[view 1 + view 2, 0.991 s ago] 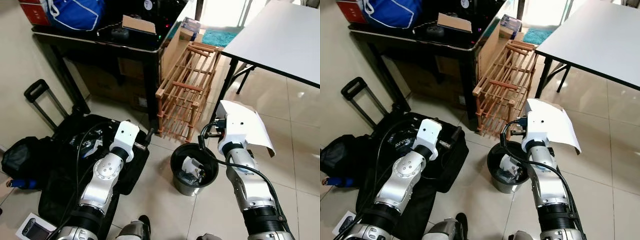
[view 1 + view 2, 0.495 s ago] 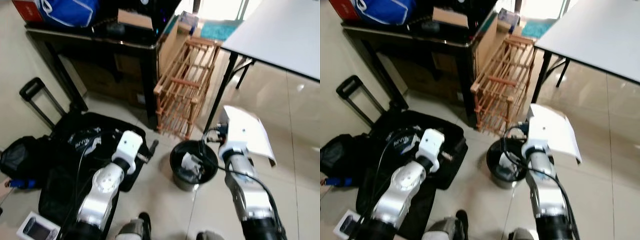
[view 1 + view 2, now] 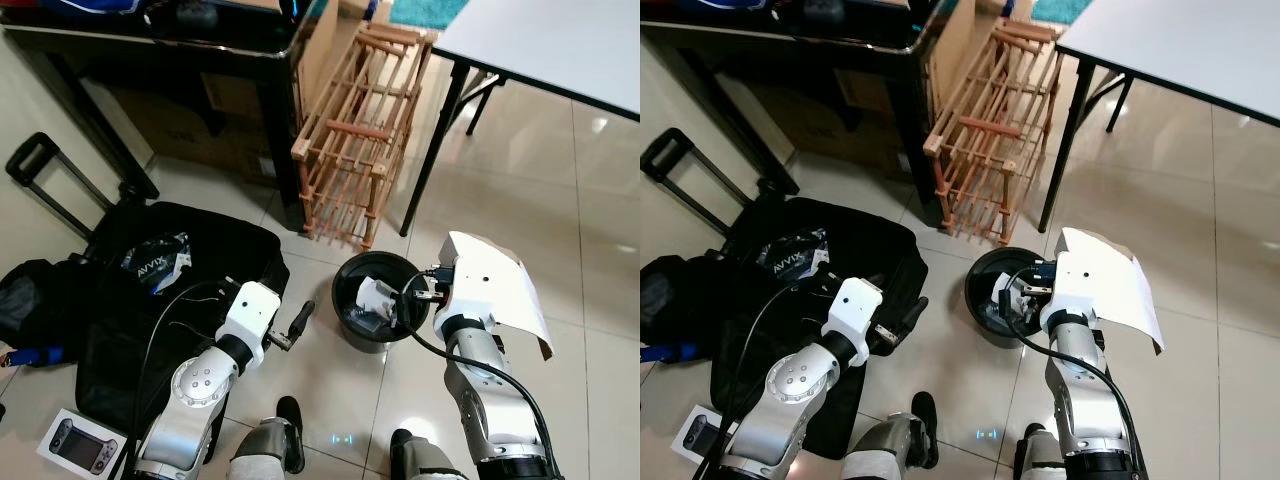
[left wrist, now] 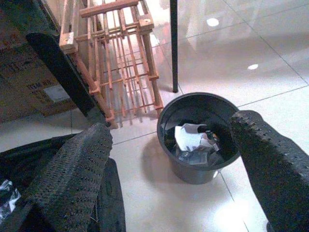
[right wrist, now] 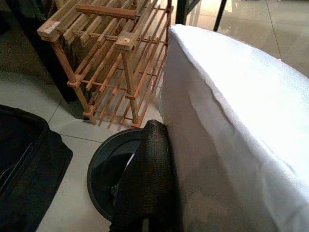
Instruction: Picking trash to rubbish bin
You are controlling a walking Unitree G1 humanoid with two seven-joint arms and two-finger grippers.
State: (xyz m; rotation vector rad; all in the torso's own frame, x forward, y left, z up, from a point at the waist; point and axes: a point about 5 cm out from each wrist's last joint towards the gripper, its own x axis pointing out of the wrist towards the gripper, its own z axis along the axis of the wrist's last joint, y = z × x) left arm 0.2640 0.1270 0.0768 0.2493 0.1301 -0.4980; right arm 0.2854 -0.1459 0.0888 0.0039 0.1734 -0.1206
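A black rubbish bin point(image 3: 352, 332) stands on the tiled floor, with crumpled white trash point(image 3: 371, 297) and dark scraps inside. My right gripper point(image 5: 161, 140) is shut on a large white sheet point(image 3: 495, 288), one black finger point(image 5: 147, 179) pressed flat against it. It hangs at the bin's right rim, and the sheet reaches out to the right over the floor. My left gripper point(image 4: 169, 128) is open, its two fingers wide apart with nothing between them. It hovers low to the left of the bin point(image 4: 193, 171), over the edge of a black bag.
A wooden slatted rack point(image 3: 350, 130) leans just behind the bin, between a black desk point(image 3: 265, 45) and a white table's black leg point(image 3: 430, 150). An open black suitcase point(image 3: 140, 300) lies on the left, with a boxed handheld console point(image 3: 80, 443) near my feet. Bare tiles stretch right.
The whole picture has shifted up and nearer, so the camera moved. My right gripper with the sheet now sits lower against the bin's right rim. The left arm hangs lower too.
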